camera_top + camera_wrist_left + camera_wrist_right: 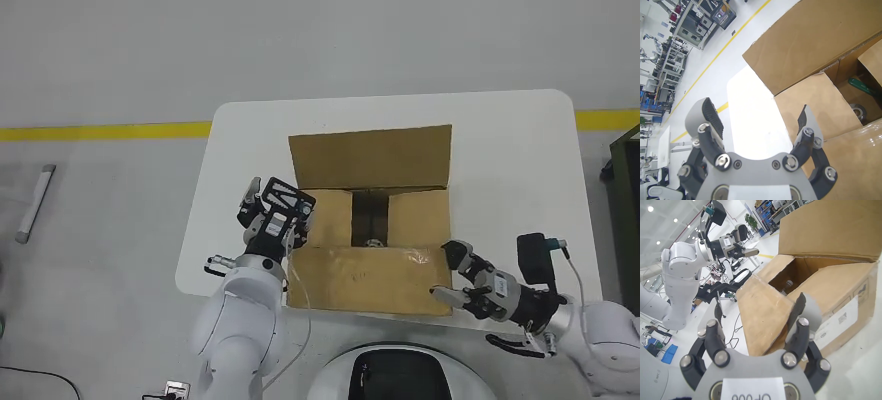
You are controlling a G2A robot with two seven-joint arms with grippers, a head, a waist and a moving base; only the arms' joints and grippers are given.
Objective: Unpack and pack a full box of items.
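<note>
A brown cardboard box (370,160) stands in the middle of the white table (520,150) with its far flap up and its near flap (365,280) folded outward. Between the two half-folded side flaps I see a green-handled tool (860,87), a round metal part (858,111) and a bottle (788,285). My left gripper (270,205) (757,117) hangs open just outside the box's left side flap. My right gripper (448,272) (761,311) is open, with the right corner of the near flap (768,306) lying between its fingers.
Bare table surface lies to the left (751,113) and to the right (510,200) of the box. The left arm's gripper (745,252) shows beyond the box in the right wrist view. A yellow floor line (100,130) runs behind the table.
</note>
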